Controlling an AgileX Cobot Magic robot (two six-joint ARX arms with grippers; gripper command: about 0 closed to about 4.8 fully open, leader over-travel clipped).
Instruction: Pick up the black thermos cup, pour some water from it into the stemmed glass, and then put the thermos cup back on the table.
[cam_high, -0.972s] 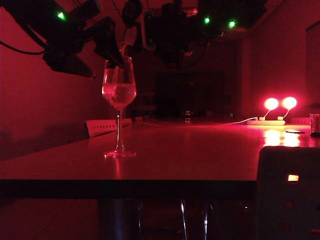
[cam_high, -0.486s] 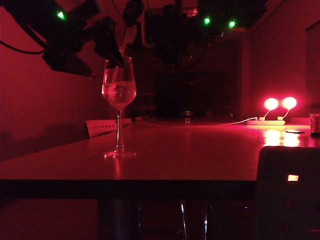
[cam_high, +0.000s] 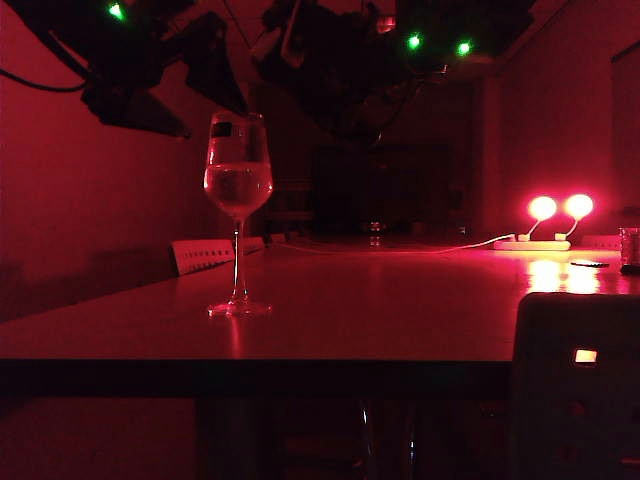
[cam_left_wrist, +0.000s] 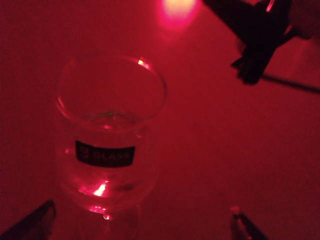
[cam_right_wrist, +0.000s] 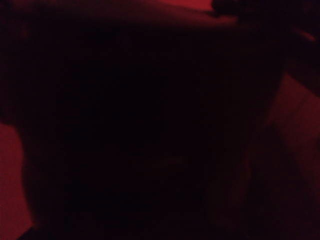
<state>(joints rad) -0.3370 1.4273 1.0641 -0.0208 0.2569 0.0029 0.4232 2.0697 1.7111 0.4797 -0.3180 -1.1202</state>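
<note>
A half-full stemmed glass (cam_high: 238, 200) stands near the worktop's (cam_high: 380, 310) front left edge. The left gripper (cam_left_wrist: 145, 227) hovers above it, fingers apart. The right gripper's dark view fills with the black thermos cup (cam_right_wrist: 150, 130); finger state unclear.

Just ahead of my left fingers (cam_left_wrist: 142, 225), the stemmed glass (cam_left_wrist: 111, 135) wears a dark label (cam_left_wrist: 105, 154) below its rim; I read "GLASS" on it in faint letters. I can read nothing else.
</note>
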